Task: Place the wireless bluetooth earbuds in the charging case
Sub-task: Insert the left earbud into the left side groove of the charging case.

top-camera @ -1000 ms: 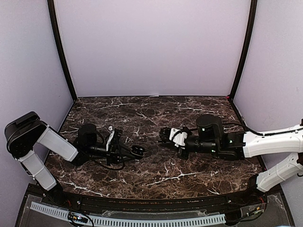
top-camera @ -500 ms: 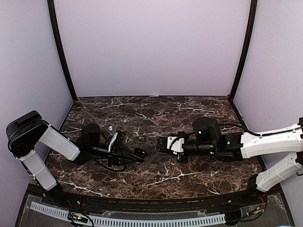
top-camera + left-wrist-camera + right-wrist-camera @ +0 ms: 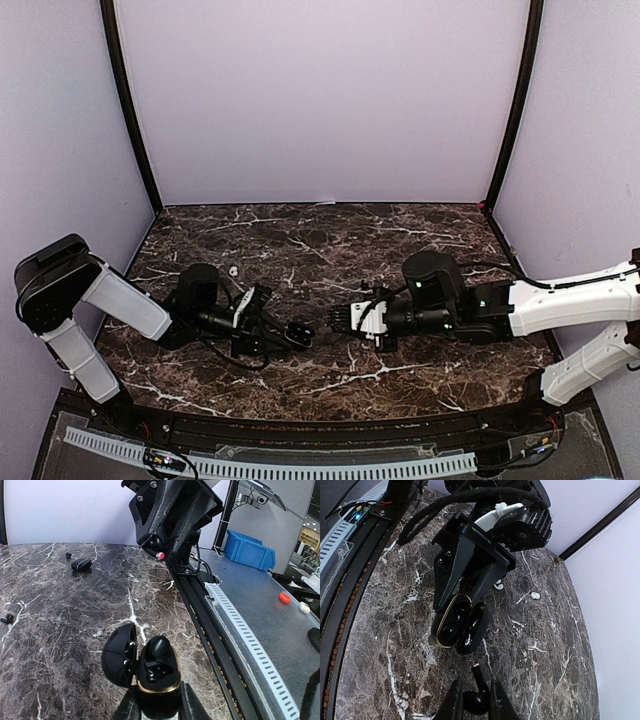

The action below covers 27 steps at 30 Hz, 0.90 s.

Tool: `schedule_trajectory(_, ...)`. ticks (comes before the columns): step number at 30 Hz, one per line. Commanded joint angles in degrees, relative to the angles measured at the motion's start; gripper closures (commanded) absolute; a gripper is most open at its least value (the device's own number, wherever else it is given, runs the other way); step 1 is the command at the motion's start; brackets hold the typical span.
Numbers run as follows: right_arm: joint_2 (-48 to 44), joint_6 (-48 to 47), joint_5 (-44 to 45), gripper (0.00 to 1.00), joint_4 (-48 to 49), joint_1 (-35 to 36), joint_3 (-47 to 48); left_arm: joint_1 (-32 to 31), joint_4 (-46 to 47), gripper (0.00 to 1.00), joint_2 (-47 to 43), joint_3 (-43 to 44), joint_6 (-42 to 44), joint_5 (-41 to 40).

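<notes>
Table: You are working over the dark, white-veined marble table (image 3: 330, 240), with both arms lying low across its middle.
Arms: Over the last second the right arm has been swinging in towards the left one, so the gap between the tips is shrinking to a sliver.
Left claw: The left claw (image 3: 159, 701) is clamping narrowly on the glossy black, gold-rimmed oval charging case (image 3: 157, 675), with the lid hanging open to one side and the cavities facing the other arm.
Right claw: The right claw (image 3: 475, 698) is pinching the black stemmed plastic earbud (image 3: 475, 704), stem aimed at the case, just short of it and not touching.
Meaning: You are likely lining up the insertion itself, so alignment matters more than travel.
Leftovers: A small white earbud (image 3: 535, 595), a second closed black pebble-shaped case (image 3: 81, 565) and a tiny black bud (image 3: 7, 619) are lying well apart from the action.
Hard to read: The cavities are showing black on black, so you cannot tell which is free. From above, the held earbud is vanishing among the fingers.
</notes>
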Motion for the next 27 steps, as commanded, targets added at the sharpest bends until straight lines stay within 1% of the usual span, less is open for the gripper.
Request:
schedule_trajectory(1,0.1,0.4,-0.2,0.97,3.1,0.6,1.0,-0.4,-1.5,1.0,-0.1,1.3,1.7,1.3)
schedule_trajectory(9,0.7,-3.4,-1.4,0.97,-1.6,0.8,2.7,-0.8,-2.4,1.0,0.1,1.7,2.6,1.5)
schedule_trajectory(22,0.3,-4.9,-0.8,0.99,-2.6,1.8,3.4,-1.1,-2.8,1.0,-0.1,1.8,3.0,2.1)
schedule_trajectory(27,-0.1,-5.9,0.2,0.99,-4.8,2.2,4.3,-1.0,-3.0,1.0,-0.1,1.8,3.1,2.4)
